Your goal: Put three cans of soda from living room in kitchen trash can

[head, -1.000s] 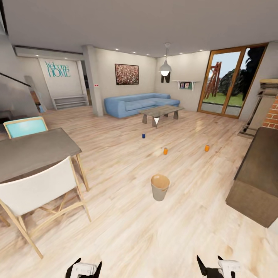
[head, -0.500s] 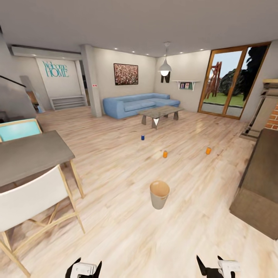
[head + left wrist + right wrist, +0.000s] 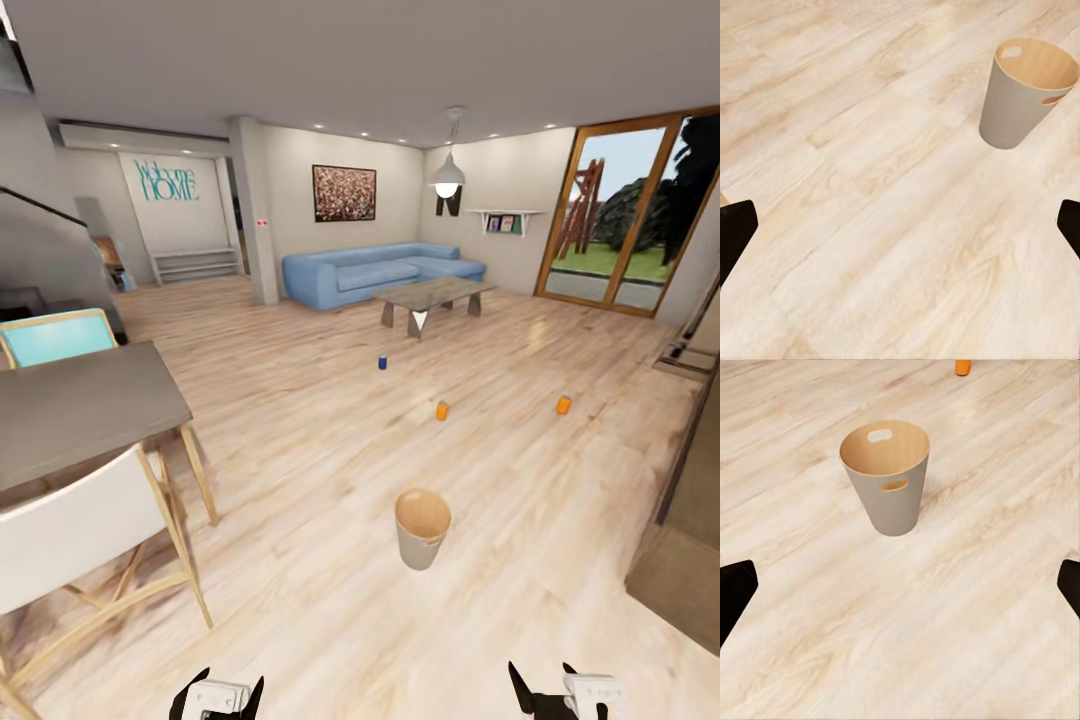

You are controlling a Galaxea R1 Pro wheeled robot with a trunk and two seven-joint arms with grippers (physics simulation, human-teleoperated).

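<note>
On the wooden floor ahead of me the grey tash can (image 3: 422, 528) stands upright with its tan inside showing. Beyond it stand three cans of soda: a dark blue one (image 3: 382, 363) nearest the glass coffee table, an orange one (image 3: 441, 410) in the middle and another orange one (image 3: 564, 404) to the right. My left gripper (image 3: 218, 692) and right gripper (image 3: 545, 690) hang low at the near edge of the head view, both open and holding nothing. The left wrist view has the bin (image 3: 1024, 94) beyond the open gripper (image 3: 900, 229). The right wrist view has the bin (image 3: 889, 480) and an orange can (image 3: 962, 367) ahead of the open gripper (image 3: 900, 585).
A grey dining table (image 3: 80, 405) with a white chair (image 3: 70, 535) and a teal chair (image 3: 55, 335) stands close on the left. A long dark low cabinet (image 3: 690, 530) runs along the right. The blue sofa (image 3: 370, 272), coffee table (image 3: 435, 295) and glass doors (image 3: 620, 220) lie farther off.
The whole picture has shifted right and slightly nearer, so the camera has moved. The bin and cans stay where they stood on the floor, and both grippers remain open.
</note>
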